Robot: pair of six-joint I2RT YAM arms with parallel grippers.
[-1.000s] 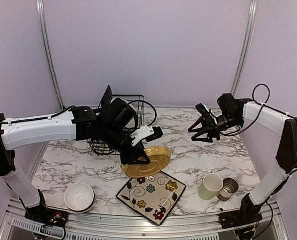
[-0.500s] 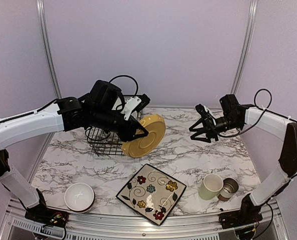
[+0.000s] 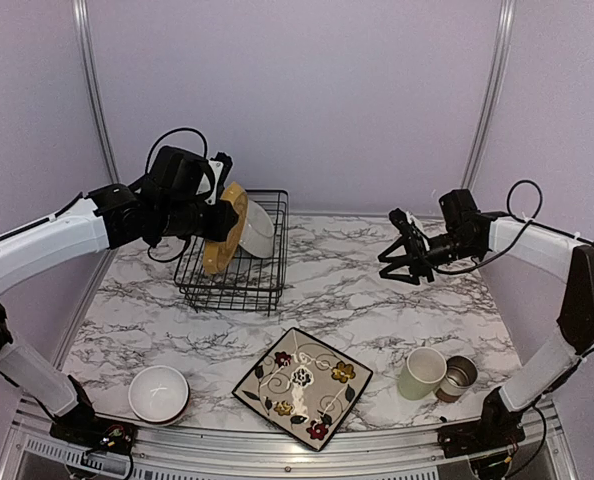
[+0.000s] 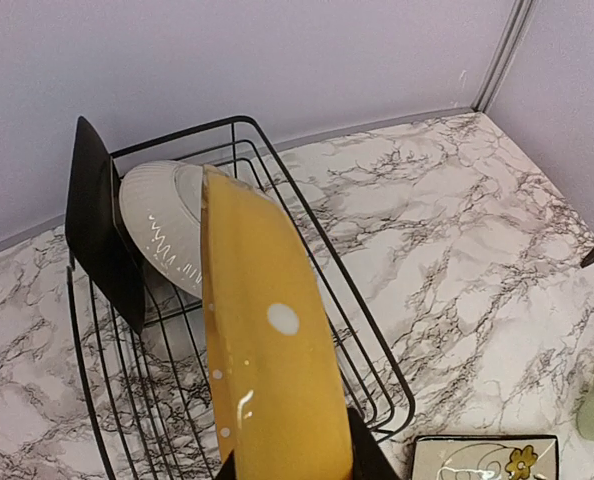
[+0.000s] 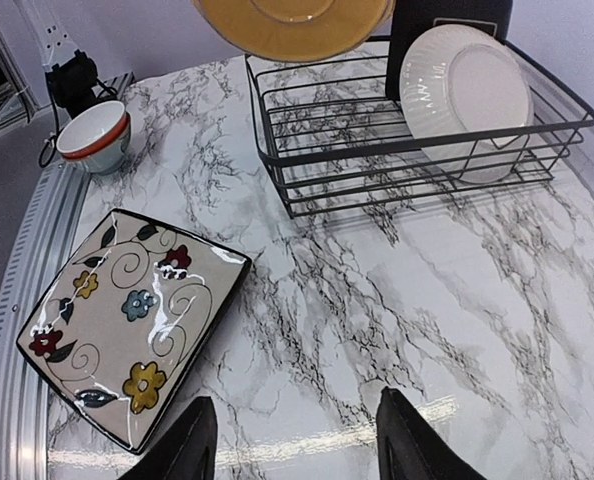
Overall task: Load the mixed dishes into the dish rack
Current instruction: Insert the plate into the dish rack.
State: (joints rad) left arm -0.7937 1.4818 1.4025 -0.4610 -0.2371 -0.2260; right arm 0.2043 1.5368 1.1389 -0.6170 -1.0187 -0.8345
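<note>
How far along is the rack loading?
Done: a white ribbed dish and a black square plate stand in the black wire rack. In hand: the left gripper holds the yellow dotted plate over it. Remaining: flowered square plate, white bowl, green mug, grey-brown cup.

The bench (image 3: 397, 300) is seen from high above its near edge, far off. The dish rack (image 3: 239, 283) is looked down on closely from the left wrist, past the yellow plate (image 4: 267, 370). From the right wrist it is faced obliquely across the bench. Rack and square plate (image 5: 132, 305) are shared by all three views.
</note>
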